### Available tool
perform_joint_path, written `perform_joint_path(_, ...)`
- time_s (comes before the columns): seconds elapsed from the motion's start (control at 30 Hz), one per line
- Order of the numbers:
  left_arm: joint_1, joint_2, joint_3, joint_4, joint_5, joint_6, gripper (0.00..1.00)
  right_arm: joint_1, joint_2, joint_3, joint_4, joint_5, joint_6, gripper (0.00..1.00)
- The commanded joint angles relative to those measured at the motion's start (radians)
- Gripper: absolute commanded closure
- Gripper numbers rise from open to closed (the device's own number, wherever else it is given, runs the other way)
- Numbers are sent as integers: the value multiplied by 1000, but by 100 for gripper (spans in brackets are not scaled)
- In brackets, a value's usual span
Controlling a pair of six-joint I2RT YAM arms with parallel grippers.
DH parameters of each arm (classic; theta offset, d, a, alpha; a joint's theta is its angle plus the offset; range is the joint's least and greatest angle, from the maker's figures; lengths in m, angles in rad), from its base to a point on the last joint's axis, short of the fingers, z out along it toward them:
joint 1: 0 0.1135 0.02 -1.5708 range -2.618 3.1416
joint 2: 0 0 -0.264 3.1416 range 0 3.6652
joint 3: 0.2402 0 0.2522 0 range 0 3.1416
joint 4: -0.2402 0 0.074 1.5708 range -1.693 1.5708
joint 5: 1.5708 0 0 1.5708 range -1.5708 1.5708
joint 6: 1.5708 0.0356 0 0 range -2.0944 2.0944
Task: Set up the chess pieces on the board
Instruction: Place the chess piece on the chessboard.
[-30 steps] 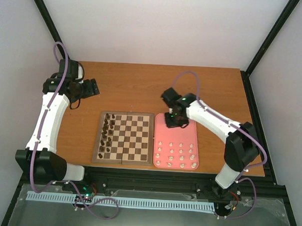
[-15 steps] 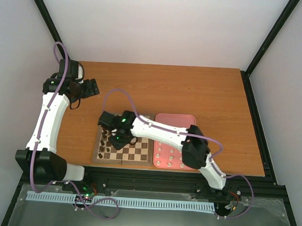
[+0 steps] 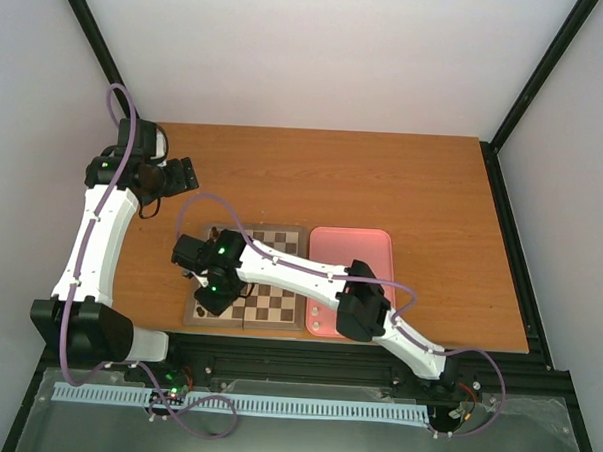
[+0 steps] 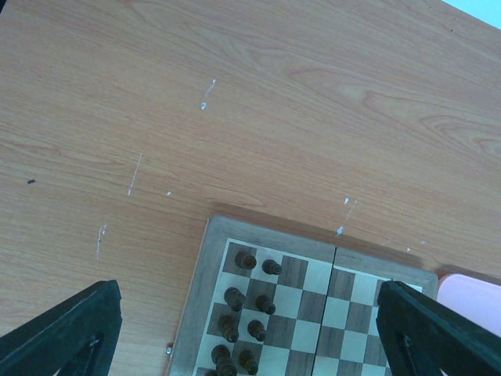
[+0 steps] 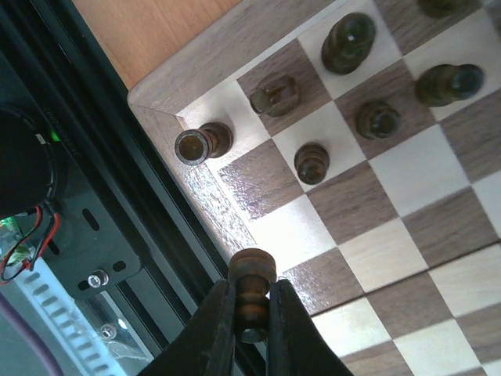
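Observation:
The board (image 3: 281, 240) lies at the table's near middle, with dark brown chess pieces (image 3: 217, 244) along its left columns. My right gripper (image 3: 210, 294) hovers over the board's near-left corner. In the right wrist view it (image 5: 251, 288) is shut on a dark brown piece (image 5: 252, 270), base outward, above the board's border (image 5: 207, 207). Several dark pieces (image 5: 312, 162) stand on nearby squares. My left gripper (image 3: 184, 174) hangs open, empty, over bare table left of and beyond the board; its view shows the board's far-left corner (image 4: 205, 266) and dark pieces (image 4: 246, 258) between its fingers (image 4: 70, 329).
A pink tray (image 3: 366, 249) lies right of the board; my right arm covers most of it, with a few cream-white pieces (image 3: 316, 315) showing at its near-left. The table's black front rail (image 5: 102, 227) runs just beside the board's near edge.
My right arm has swung left from the pink tray's far-left corner, across the board, to the board's near-left corner. The left arm has not moved.

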Motion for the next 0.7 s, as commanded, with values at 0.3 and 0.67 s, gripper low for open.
perform_joint_path(0.3,-3,0,32,13,16,-2,0,12,94,89,-11,-61,-41,97)
perform_joint_path(0.67,-3,1,33,12,22,-3,0,13,130,128,-9,-89,-63,97)
